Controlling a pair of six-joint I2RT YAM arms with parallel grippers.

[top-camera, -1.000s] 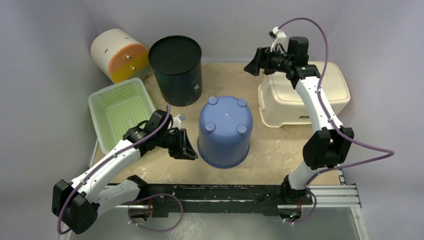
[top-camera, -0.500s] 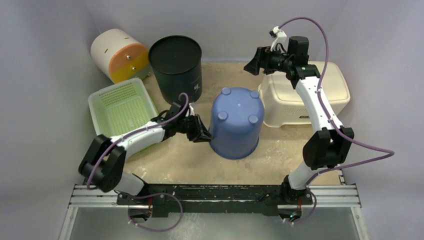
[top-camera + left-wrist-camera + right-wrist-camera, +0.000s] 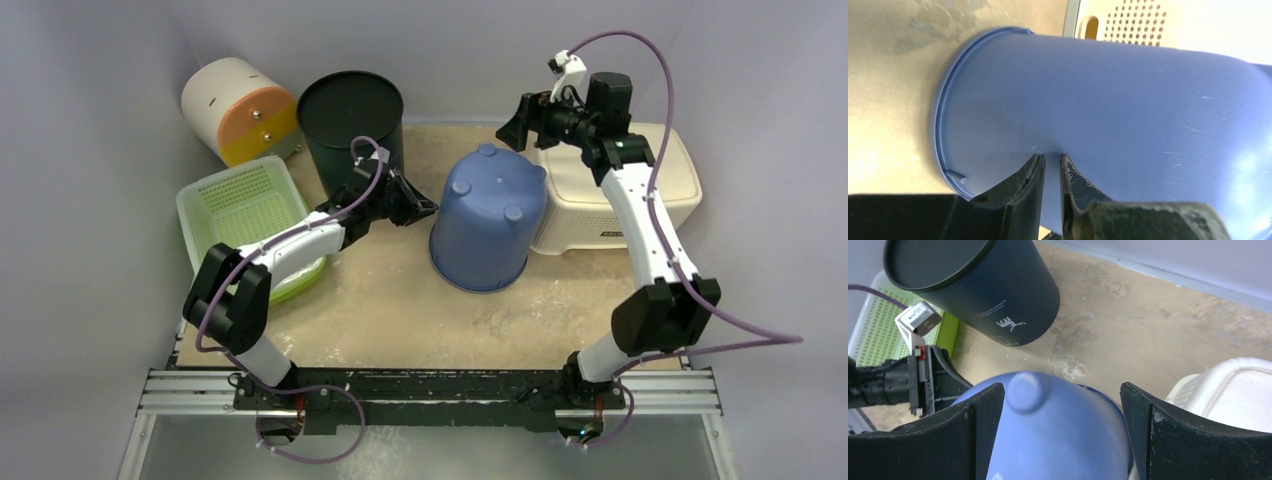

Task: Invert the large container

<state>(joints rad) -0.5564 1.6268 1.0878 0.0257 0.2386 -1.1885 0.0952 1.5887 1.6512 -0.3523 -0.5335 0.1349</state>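
The large blue container (image 3: pixel 487 232) stands with its footed base up and its rim down, tilted to the right so that it leans on the white step stool (image 3: pixel 600 190). My left gripper (image 3: pixel 420 205) is shut, with only a thin gap between its jaws and nothing in them. Its tips press against the container's left wall, as the left wrist view shows (image 3: pixel 1052 156) on the blue wall (image 3: pixel 1128 110). My right gripper (image 3: pixel 515 125) is open and hovers above the container's raised base (image 3: pixel 1058 435), with its jaws (image 3: pixel 1059 387) on either side of one foot and not touching.
A tall dark cylinder (image 3: pixel 352 130) stands open behind my left gripper and also shows in the right wrist view (image 3: pixel 993 295). A green basket (image 3: pixel 245 215) lies at the left. A white and orange drum (image 3: pixel 238 108) lies in the back left corner.
My left gripper has swung from the near left to the back centre, pushing the blue container up and right until it tilts against the stool. My right gripper has shifted slightly right.
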